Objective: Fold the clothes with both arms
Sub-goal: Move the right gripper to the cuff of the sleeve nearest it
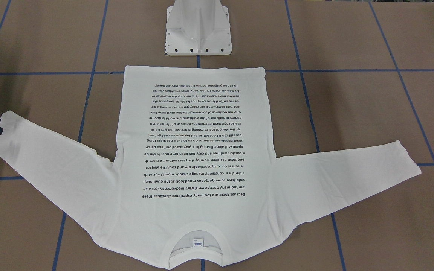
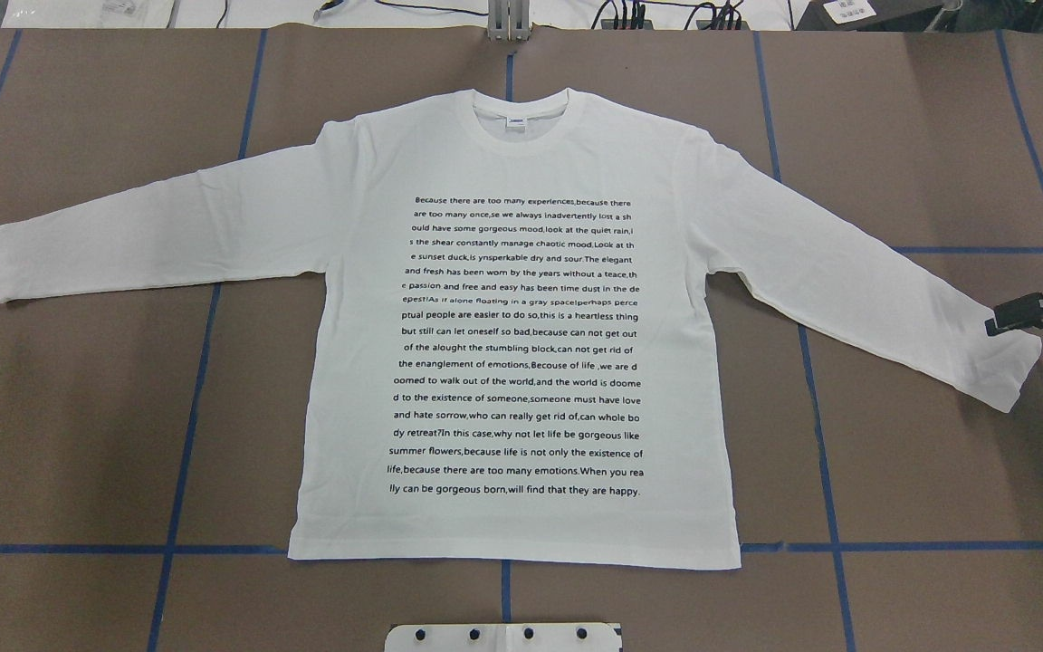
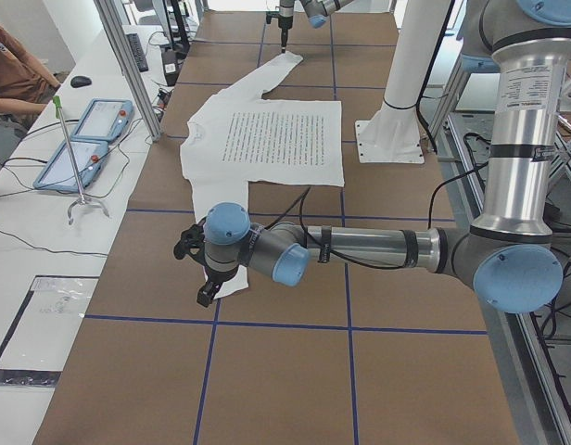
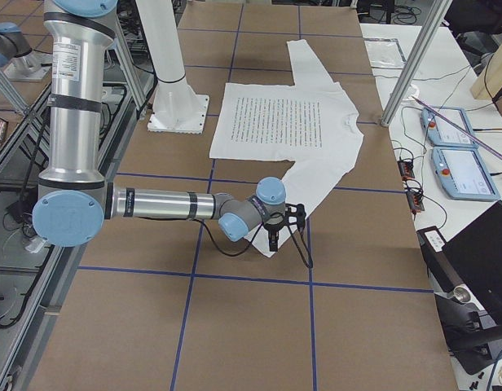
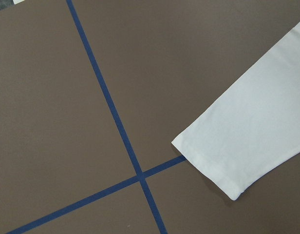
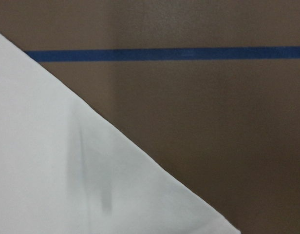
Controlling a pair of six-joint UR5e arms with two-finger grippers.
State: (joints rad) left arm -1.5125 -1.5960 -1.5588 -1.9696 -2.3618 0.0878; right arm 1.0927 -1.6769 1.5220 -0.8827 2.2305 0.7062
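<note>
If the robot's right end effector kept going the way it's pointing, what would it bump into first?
Probably the cuff end of the white shirt's sleeve, lying flat on the brown table. The right end effector points down at the sleeve's edge, so it could land on bare table instead.

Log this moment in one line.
shirt: flat, print up | right gripper: at cuff, grip unclear | left gripper: near other cuff, unclear | folds: none

**Your robot's body, itemised**

You have two jointed arms on one pedestal.
- Left arm (image 3: 369, 248): silver-grey tubes, black bands, pale-blue joint caps (image 3: 517, 278).
- Right arm (image 4: 161, 204): same finish, with a black cable (image 4: 306, 248) hanging loose at its wrist.
- Right gripper (image 2: 1001, 324): black.
- Pedestal (image 1: 198, 22): white, with dark bolt holes along its foot plate.
</note>
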